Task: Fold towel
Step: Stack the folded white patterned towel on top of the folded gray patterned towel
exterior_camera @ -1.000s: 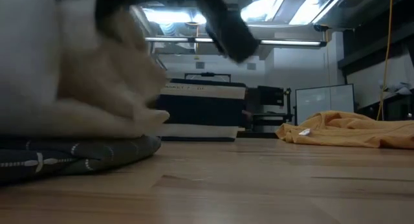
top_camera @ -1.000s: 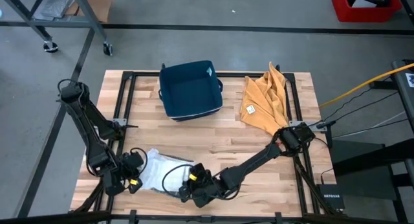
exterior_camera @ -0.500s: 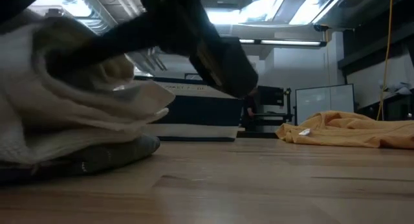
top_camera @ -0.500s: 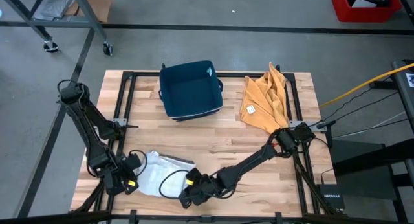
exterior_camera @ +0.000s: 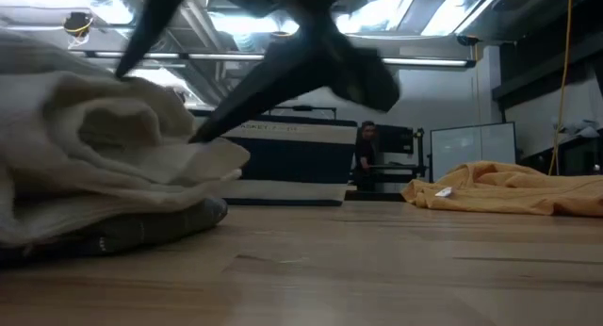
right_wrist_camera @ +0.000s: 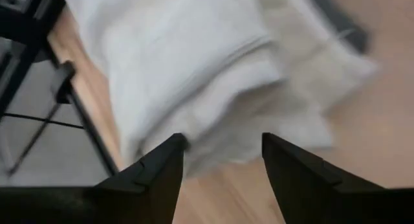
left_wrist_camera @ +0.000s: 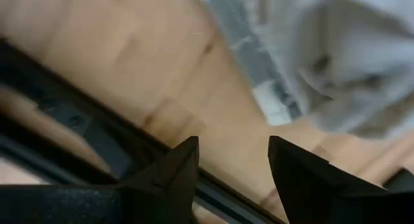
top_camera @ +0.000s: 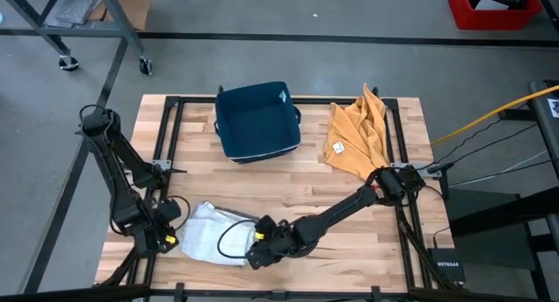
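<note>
The white towel [top_camera: 208, 238] lies as a folded heap on the near left of the wooden table, its grey patterned bottom layer [exterior_camera: 141, 227] flat on the wood. My left gripper [top_camera: 171, 232] stands open at the towel's left side, over bare wood, with the towel [left_wrist_camera: 336, 56] just ahead of it. My right gripper [top_camera: 251, 250] stands open at the towel's right side, its fingers level with the edge of the white folds [right_wrist_camera: 194, 75]. In the low view, dark fingers spread in a V above the heap [exterior_camera: 104, 156]. My right gripper has its open fingers [right_wrist_camera: 155, 175] right at the towel's near edge [right_wrist_camera: 220, 149]. I cannot tell whether they touch it. Nothing is pinched between them.
A dark blue bin [top_camera: 258, 120] stands at the far middle of the table. A crumpled orange cloth [top_camera: 358, 136] lies at the far right. Bare wood stretches between them and the towel. A person [exterior_camera: 366, 154] stands in the room beyond the table.
Both grippers have opened and let go of the towel. It has settled into a folded heap on the table. My left gripper has drawn back toward the table's left edge. My right gripper has shifted slightly away from the towel.
</note>
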`<control>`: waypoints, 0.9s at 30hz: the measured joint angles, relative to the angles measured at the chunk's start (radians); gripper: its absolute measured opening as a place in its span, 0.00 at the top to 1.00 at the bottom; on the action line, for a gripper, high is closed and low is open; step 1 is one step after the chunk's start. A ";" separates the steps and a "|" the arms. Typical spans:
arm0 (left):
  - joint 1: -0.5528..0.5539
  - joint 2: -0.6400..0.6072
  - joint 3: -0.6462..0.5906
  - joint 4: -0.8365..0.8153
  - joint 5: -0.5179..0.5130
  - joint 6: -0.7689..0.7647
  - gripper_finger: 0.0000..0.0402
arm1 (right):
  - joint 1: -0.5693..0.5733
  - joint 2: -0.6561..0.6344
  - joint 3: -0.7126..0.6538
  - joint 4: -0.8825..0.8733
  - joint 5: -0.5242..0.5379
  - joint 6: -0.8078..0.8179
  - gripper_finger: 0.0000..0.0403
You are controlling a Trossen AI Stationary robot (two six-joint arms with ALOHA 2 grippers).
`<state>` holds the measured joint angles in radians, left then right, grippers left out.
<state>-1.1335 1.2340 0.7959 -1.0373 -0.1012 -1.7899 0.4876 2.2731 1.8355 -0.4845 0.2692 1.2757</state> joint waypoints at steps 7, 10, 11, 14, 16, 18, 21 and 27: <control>-0.050 -0.086 0.004 -0.031 -0.067 -0.119 0.56 | 0.008 -0.025 0.012 0.009 0.005 -0.001 0.47; -0.079 -0.118 0.035 -0.007 -0.147 -0.122 0.56 | 0.013 -0.026 0.015 0.068 0.007 -0.027 0.47; -0.089 -0.126 0.047 -0.007 -0.178 -0.122 0.56 | 0.017 -0.026 0.015 0.088 0.008 -0.041 0.47; -0.106 -0.149 0.080 0.027 -0.253 -0.115 0.56 | 0.017 -0.026 0.015 0.174 -0.005 -0.103 0.47; -0.106 -0.161 0.090 0.079 -0.260 -0.119 0.56 | 0.017 -0.026 0.015 0.232 -0.045 -0.126 0.47; -0.106 -0.168 0.091 0.144 -0.261 -0.110 0.56 | 0.014 -0.026 0.016 0.266 -0.077 -0.129 0.47; -0.098 -0.162 0.091 0.185 -0.264 -0.109 0.56 | 0.008 -0.026 0.015 0.318 -0.058 -0.129 0.47; -0.063 -0.116 0.091 0.259 -0.381 -0.001 0.56 | -0.006 -0.022 0.016 0.384 0.057 -0.127 0.47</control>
<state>-1.1963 1.1183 0.8867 -0.7780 -0.4825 -1.7909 0.4813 2.2515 1.8511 -0.1000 0.3262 1.1483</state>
